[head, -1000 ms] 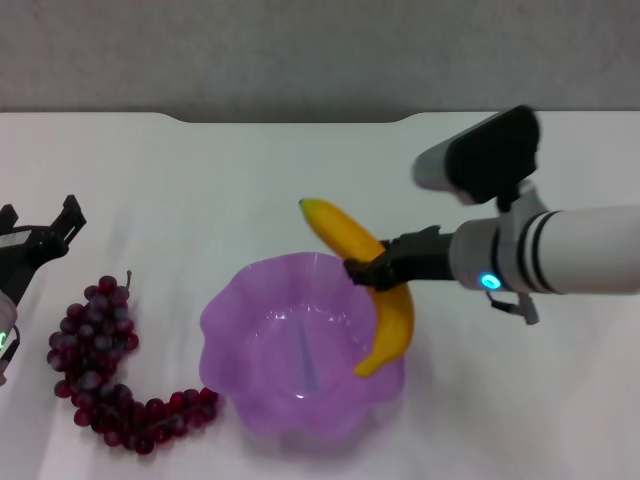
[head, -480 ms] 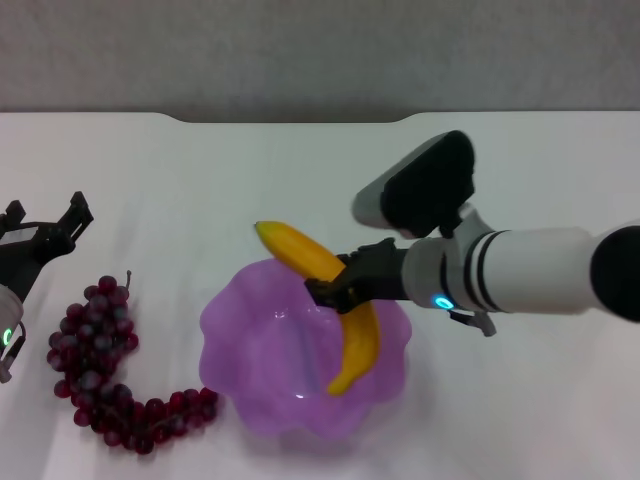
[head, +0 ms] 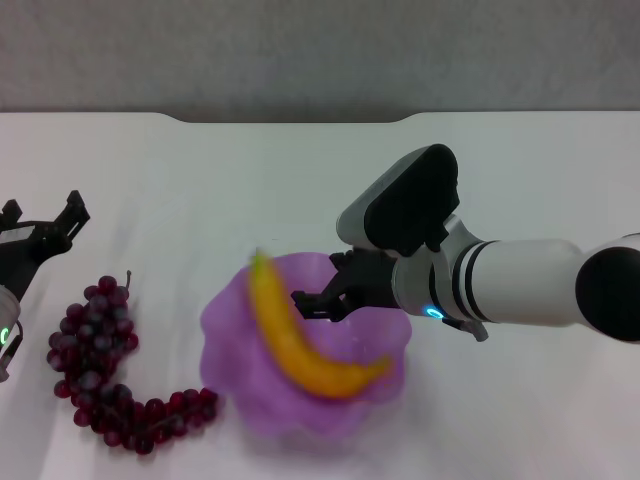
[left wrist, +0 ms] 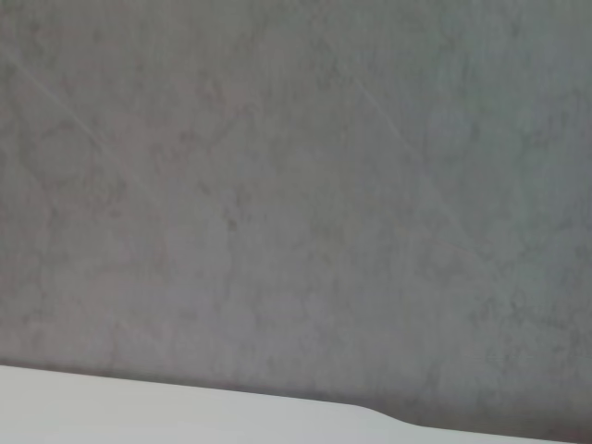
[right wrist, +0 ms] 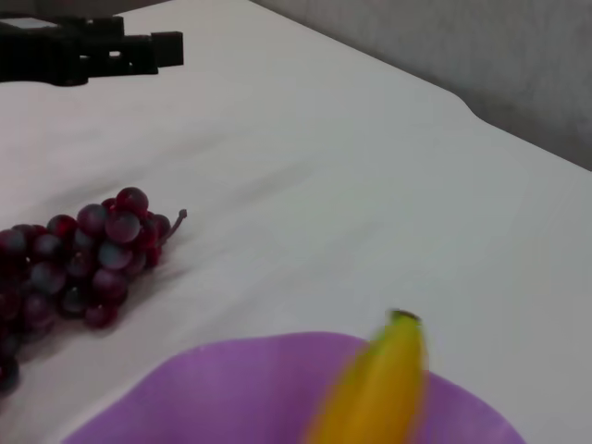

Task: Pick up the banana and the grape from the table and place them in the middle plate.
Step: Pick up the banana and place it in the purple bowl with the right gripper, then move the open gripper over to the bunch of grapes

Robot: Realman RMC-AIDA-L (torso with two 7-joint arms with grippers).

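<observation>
The yellow banana [head: 300, 345] lies motion-blurred inside the purple scalloped middle plate [head: 222, 312], free of any fingers. My right gripper [head: 320, 290] hovers just over the plate's far rim, open and empty. In the right wrist view the banana [right wrist: 375, 388] rests over the plate [right wrist: 222, 384]. The dark red grape bunch [head: 105, 365] curves on the white table [head: 200, 180] to the left of the plate, also seen in the right wrist view as the grape bunch [right wrist: 79, 254]. My left gripper [head: 42, 215] sits open at the far left, beyond the grapes.
The table's far edge with its notch [head: 290, 120] meets a grey wall. The left wrist view shows only that wall and a strip of table edge [left wrist: 185, 393]. The left gripper [right wrist: 92, 51] appears far off in the right wrist view.
The right gripper carried the banana leftward over the plate, then opened. The banana has dropped into the plate and is still moving. The left arm barely shifted.
</observation>
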